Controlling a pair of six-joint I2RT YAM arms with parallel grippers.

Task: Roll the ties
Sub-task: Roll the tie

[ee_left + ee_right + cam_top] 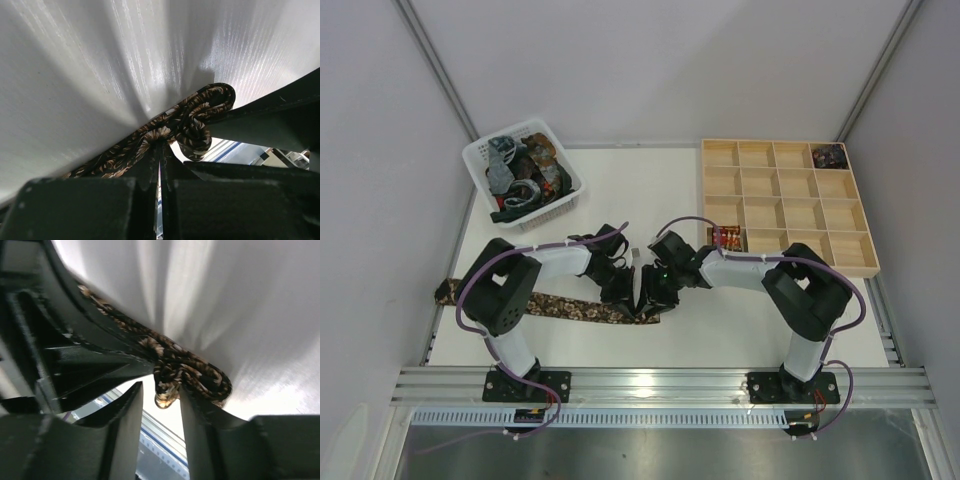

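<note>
A dark brown tie (570,307) with tan floral print lies flat across the table from the left edge to the middle, where its end is wound into a small roll (200,120). My left gripper (623,290) is shut on the tie just beside the roll, its tips (161,145) pinching the fabric. My right gripper (655,295) faces it from the right. Its jaws (161,390) are open around the roll (195,375); one finger (192,410) touches it and the other (127,410) stands apart.
A white basket (480,160) holding several loose ties stands at the back left. A wooden tray (785,143) of compartments stands at the right, with a dark rolled tie (830,155) in its far corner and a red one (727,237) in a near cell.
</note>
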